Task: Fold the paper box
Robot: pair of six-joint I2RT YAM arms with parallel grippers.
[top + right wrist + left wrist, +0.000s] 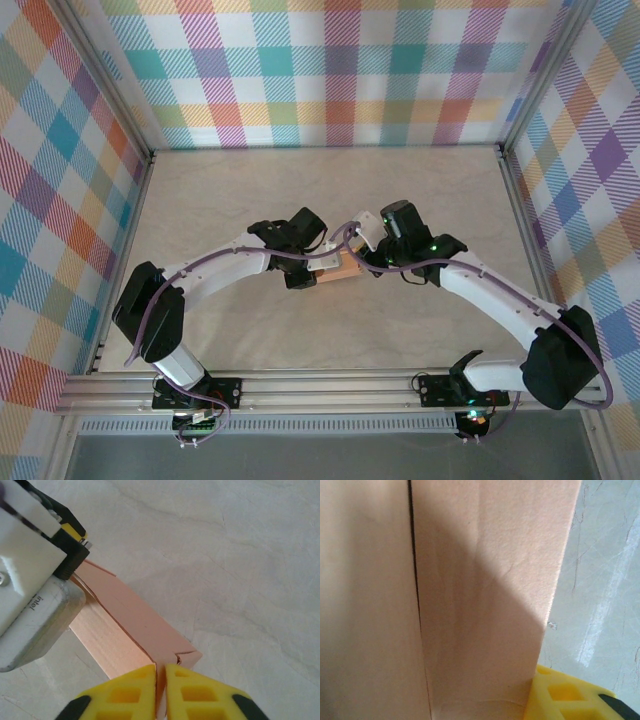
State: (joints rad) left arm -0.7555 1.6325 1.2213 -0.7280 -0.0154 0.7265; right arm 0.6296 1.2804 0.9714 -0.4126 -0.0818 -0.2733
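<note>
Because the right gripper squeezes its two yellow fingers tight on a thin corner of the paper box, we think it is pressing a fold flat. To do this well, we should pinch right on the crease and hold the other end steady. We should not tug, or the thin card may bend or tear.

Out from those jaws the box runs along the pale table, and its far end meets the left gripper. We cannot tell if that one grips or just touches.

The right wrist view lets us see the pinch and the split corner beside it. The left wrist view is very close and shows a dark slit between two card panels, with one yellow finger just beside the card. The top view shows both arms meeting at the box.
</note>
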